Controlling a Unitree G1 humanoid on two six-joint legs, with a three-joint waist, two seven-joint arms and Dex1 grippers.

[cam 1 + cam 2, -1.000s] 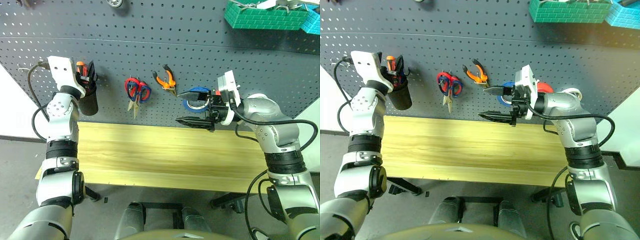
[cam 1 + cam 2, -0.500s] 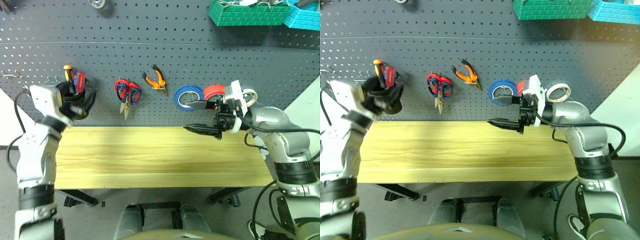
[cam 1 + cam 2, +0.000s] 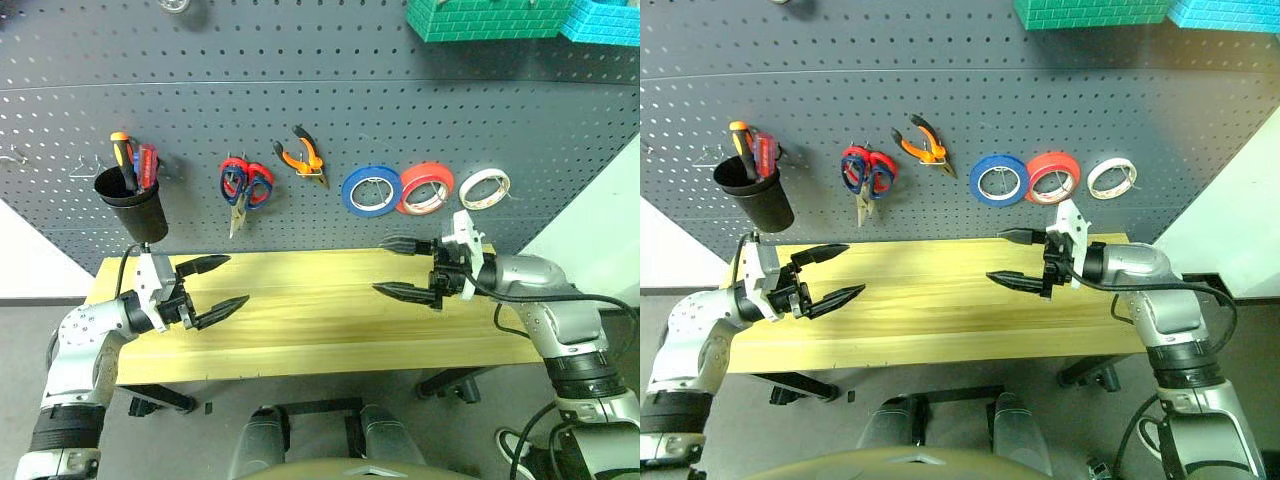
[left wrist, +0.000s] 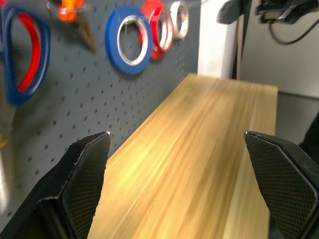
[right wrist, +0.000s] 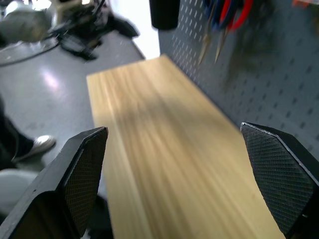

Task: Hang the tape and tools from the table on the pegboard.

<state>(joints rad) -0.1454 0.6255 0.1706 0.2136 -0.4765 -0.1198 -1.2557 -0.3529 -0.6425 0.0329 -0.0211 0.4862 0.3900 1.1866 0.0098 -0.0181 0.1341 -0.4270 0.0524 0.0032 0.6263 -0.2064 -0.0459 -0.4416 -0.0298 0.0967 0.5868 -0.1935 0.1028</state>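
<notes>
While both arms hang over the table (image 3: 320, 330), the left eye view shows the left gripper (image 3: 218, 287) with its two black fingers wide apart and nothing between them, above the table's left end. The right gripper (image 3: 404, 268) is also spread and empty, above the table's right part. On the pegboard (image 3: 300, 120) behind the table hang a black cup (image 3: 132, 212) with a red-handled screwdriver (image 3: 148, 166), then scissors (image 3: 243, 186), orange pliers (image 3: 303, 157), a blue tape roll (image 3: 371, 190), a red tape roll (image 3: 426, 188) and a white tape roll (image 3: 485, 187).

Seen by the right eye view, the scene is the same; the table top carries no tool.

From the left wrist view, the open fingers (image 4: 84, 169) frame the bare wood, with the blue tape roll and the red tape roll on the pegboard just beside the table.

From the right wrist view, the open fingers (image 5: 84, 169) also frame bare wood, and the scissors hang on the pegboard above the table, blurred.
</notes>
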